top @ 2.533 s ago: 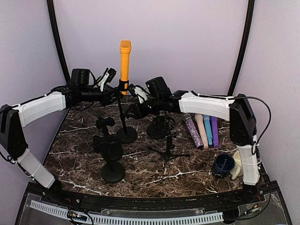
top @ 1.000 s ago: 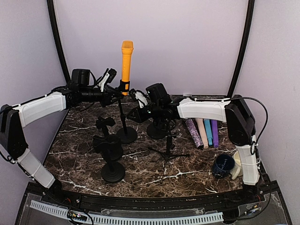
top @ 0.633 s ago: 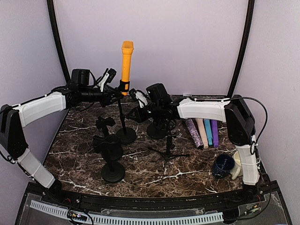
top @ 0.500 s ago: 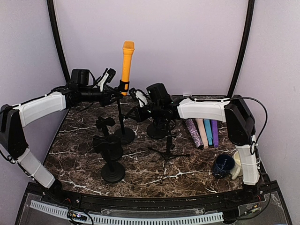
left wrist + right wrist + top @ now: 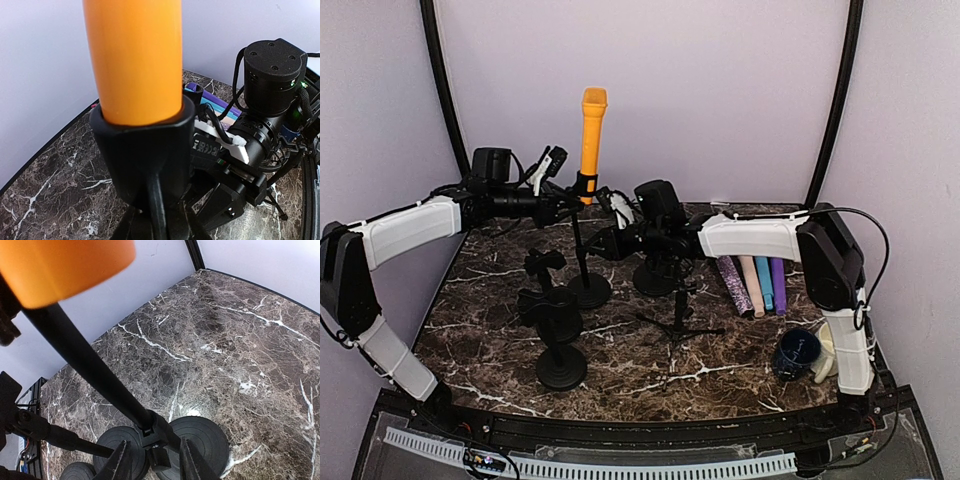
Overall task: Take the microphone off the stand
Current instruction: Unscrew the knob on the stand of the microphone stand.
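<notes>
Microphone: the orange microphone [image 5: 590, 130] stands upright, its lower end seated in the black clip [image 5: 583, 183] at the top of the stand [image 5: 590, 291]; it is not out of the clip.
Stand: black, with a thin pole [image 5: 85, 365], standing toward the back left of the worktop [image 5: 740, 345], which is dark marble with white veins.
Left fingers: the left fingers [image 5: 564, 208] reach in from the left, just under the clip. In the left wrist view they show at the bottom edge, closed against the pole from both sides, with the clip and microphone right above them.
Right fingers: the right fingers [image 5: 601, 246] come in from the right, lower on the pole than the left ones. In the right wrist view they stand partly open, one on each side of the joint [image 5: 155, 437] low on the pole. There is a narrow gap on each side, and they hold nothing.
Seen from below: the right wrist view catches the orange end of the microphone in its top left corner, blurred.
Empty stands: several black empty stands [image 5: 561, 368] sit in front of and to the right of the task's stand, apart from it.
Spare microphones: four spare microphones [image 5: 755, 280] lie side by side on the right: glittery purple, peach, blue and purple.
Cup: a dark blue cup [image 5: 797, 352] sits at the front right, near the right arm's base.
</notes>
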Available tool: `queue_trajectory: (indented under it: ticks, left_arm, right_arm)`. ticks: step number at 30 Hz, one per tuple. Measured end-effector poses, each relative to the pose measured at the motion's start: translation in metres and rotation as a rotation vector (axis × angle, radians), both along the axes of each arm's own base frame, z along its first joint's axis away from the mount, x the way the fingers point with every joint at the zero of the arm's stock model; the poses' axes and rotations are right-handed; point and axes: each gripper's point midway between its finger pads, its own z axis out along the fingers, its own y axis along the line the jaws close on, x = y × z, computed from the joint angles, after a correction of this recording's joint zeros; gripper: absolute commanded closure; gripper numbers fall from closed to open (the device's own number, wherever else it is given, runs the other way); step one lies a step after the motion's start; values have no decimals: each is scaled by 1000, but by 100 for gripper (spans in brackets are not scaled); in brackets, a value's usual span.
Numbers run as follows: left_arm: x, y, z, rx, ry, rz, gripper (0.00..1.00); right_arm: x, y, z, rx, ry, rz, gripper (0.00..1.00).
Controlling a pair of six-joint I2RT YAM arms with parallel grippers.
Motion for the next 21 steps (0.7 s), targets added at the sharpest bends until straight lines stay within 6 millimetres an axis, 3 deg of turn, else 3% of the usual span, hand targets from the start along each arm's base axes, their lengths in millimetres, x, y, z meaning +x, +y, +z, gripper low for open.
queue_trajectory:
  ticks: [8,16,21]
  left_arm:
    - [0,0,0,-3,3,-5,100]
    - [2,4,1,-9,11,4,100]
    - [3,7,3,-35,39,8,100]
  right_arm:
    - [0,1,-3,-2,5,5,60]
    - [-2,2,-3,-5,-4,20,72]
    - [-5,3,1,-9,-1,37,72]
